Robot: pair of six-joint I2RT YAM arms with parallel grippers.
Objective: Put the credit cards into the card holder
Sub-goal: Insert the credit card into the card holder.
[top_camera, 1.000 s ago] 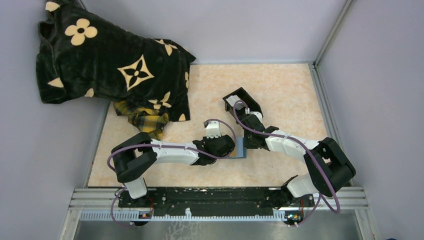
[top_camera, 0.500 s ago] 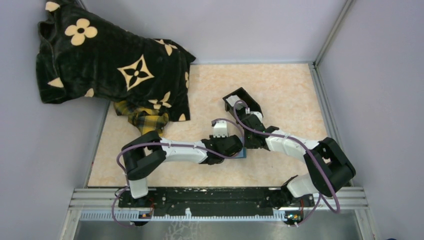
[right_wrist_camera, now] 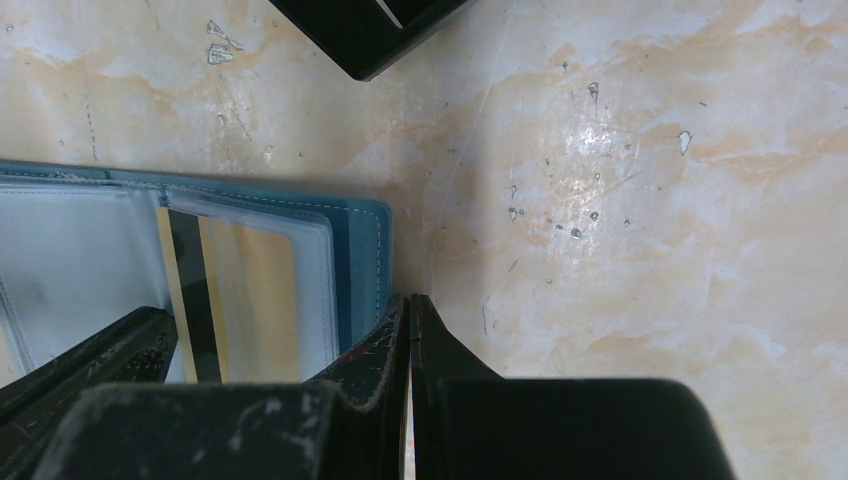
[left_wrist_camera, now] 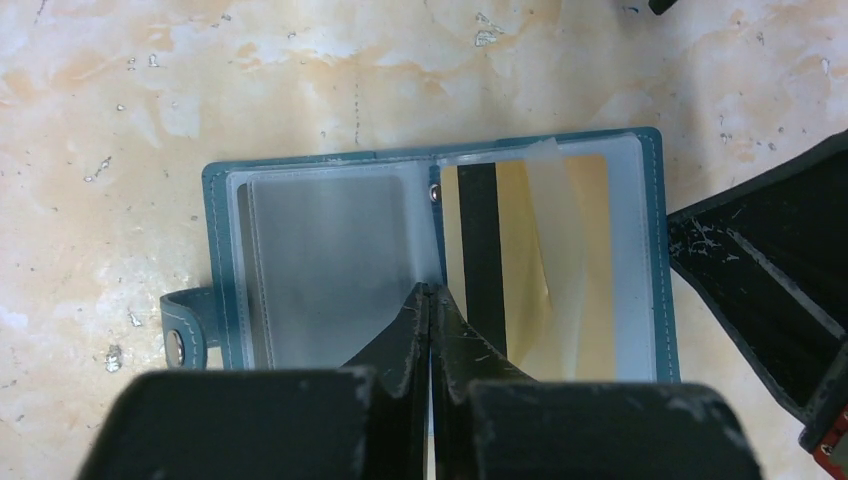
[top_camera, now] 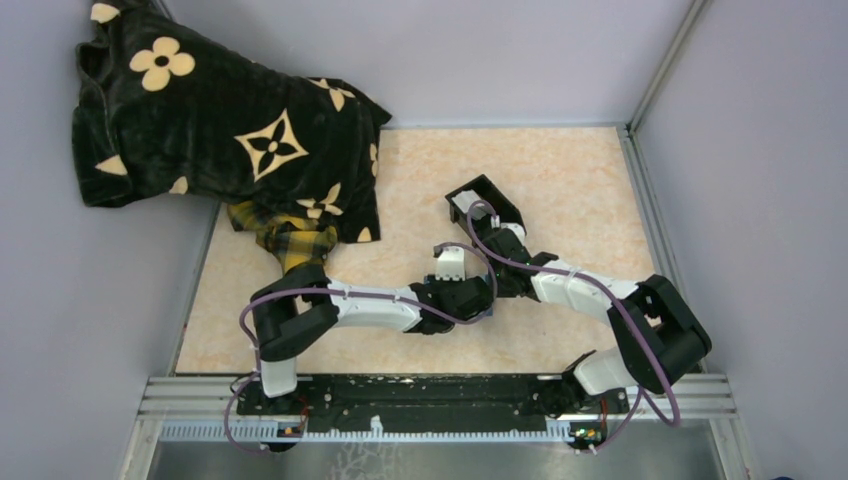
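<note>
The card holder (left_wrist_camera: 440, 250), a blue folding wallet, lies open and flat on the table. Its left clear sleeve (left_wrist_camera: 330, 260) looks pale and empty. Its right sleeve shows a tan-yellow face with a black stripe (left_wrist_camera: 570, 270). My left gripper (left_wrist_camera: 430, 292) is shut and empty, with its tips over the wallet's centre fold. My right gripper (right_wrist_camera: 410, 300) is shut and empty at the wallet's right edge (right_wrist_camera: 365, 260). In the top view both grippers (top_camera: 470, 293) (top_camera: 500, 283) cover most of the wallet (top_camera: 487, 310). A pale card (top_camera: 461, 205) shows inside the black box.
The black open-topped box (top_camera: 482, 200) stands just beyond the right gripper; its corner shows in the right wrist view (right_wrist_camera: 360, 30). A dark flowered blanket (top_camera: 230, 130) over yellow plaid cloth (top_camera: 285, 240) lies at the back left. Grey walls close the table.
My left arm has moved right, and its gripper now covers the blue wallet that showed beside it before. The right arm has not moved.
</note>
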